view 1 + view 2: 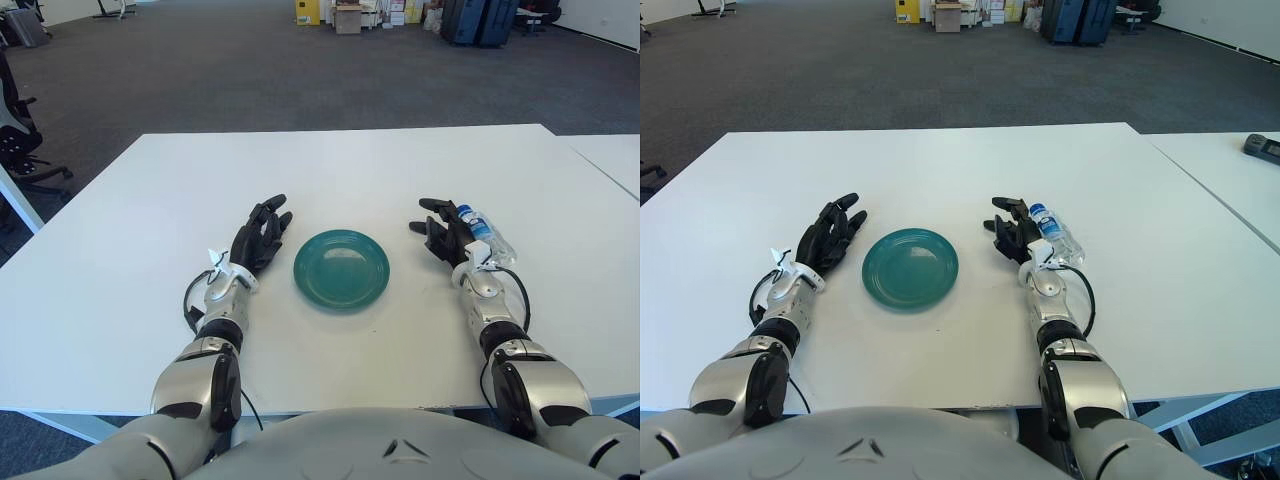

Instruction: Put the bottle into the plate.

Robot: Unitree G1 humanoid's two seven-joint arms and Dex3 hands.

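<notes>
On a white counter [330, 170], the task is barely begun: the clear bottle [487, 234] lies at three o'clock of the empty green plate [341, 268], just beside the spread right robot hand [443, 233], ungrasped, while the left robot hand [262, 235] shows open at nine o'clock.

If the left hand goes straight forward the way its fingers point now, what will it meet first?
Probably nothing: the left hand points forward and slightly right over bare table. The plate lies to its right, off that line, though depth is hard to judge.
</notes>
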